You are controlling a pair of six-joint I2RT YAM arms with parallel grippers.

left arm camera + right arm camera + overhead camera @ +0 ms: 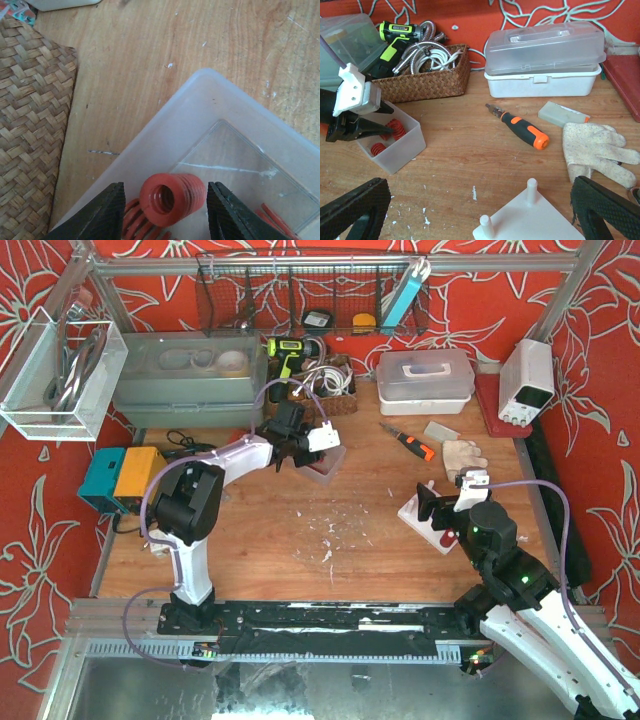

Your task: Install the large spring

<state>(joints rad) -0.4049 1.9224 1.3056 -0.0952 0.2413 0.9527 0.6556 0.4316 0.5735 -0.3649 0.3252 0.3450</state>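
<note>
Claws both parted: left claw (pixel 166 192) loosely straddles red spring (pixel 172 200) in bin (pixel 200 95), right claw (pixel 480 187) wide.

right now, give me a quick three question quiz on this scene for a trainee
1. True or false: the large red spring sits between the left gripper's fingers.
2. What does the open right gripper hover over? A) glove B) white pegged base C) basket
3. What holds the springs?
Key: 1 true; 2 B; 3 the translucent plastic bin.
</note>
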